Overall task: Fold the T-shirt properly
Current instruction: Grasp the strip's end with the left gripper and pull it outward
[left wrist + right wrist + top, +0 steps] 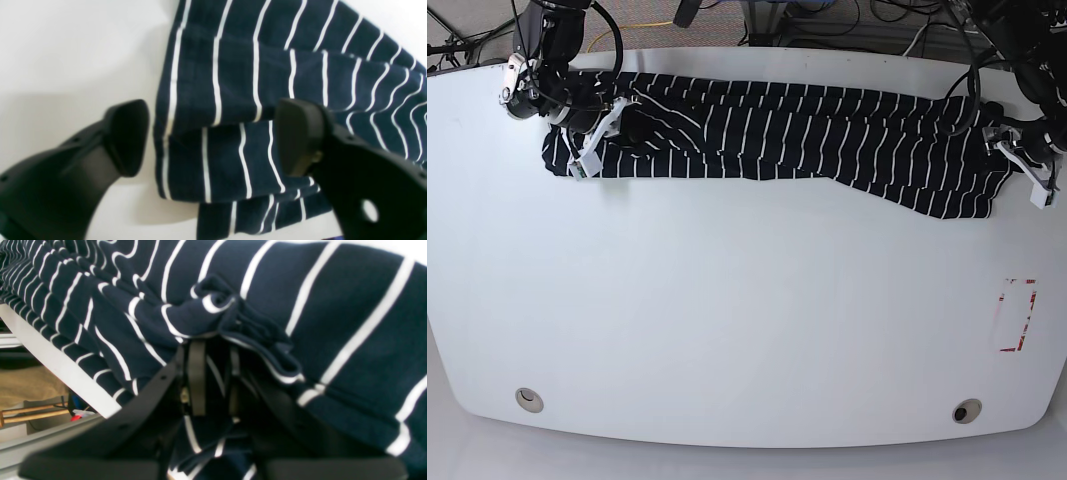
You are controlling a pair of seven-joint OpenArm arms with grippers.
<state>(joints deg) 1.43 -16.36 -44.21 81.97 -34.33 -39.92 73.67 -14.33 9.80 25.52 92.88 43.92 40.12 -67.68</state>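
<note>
Striped T-shirt (777,135) stretched lengthwise between both arms, along far edge of white table (727,320). Left gripper (213,136) spread wide around shirt's end, nothing gripped; nearer that end. Right gripper (215,373) nearly closed, pinching opposite end's fabric. Probably next: left closing across layered edge.

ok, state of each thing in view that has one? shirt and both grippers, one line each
T-shirt: gathered into a long, layered strip, creased, ends uneven
left gripper: open, fingers apart over the shirt's end
right gripper: nearly closed, fabric bunched at its fingertips
</note>
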